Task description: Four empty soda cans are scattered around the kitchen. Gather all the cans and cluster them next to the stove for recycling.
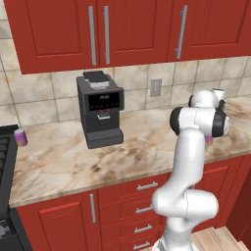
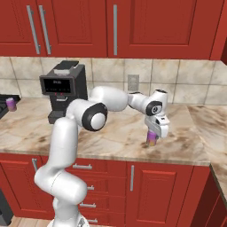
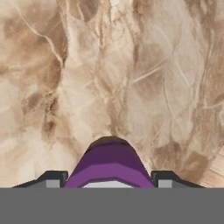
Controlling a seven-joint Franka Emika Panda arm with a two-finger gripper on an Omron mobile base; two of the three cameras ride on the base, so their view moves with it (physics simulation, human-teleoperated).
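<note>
My gripper (image 2: pixel 152 138) hangs over the countertop (image 1: pixel 63 157) near its front edge, right of the coffee machine (image 1: pixel 100 109). A purple soda can (image 2: pixel 152 140) stands upright directly between my fingertips (image 3: pixel 51 179), long axis vertical and in line with my approach. The fingers flank it closely on both sides; I cannot tell whether they are clamped on it yet. A second purple can (image 1: pixel 20 137) sits at the countertop's left end, just beside the stove (image 1: pixel 4 162). No legible label on either can; the machine's display is unreadable.
</note>
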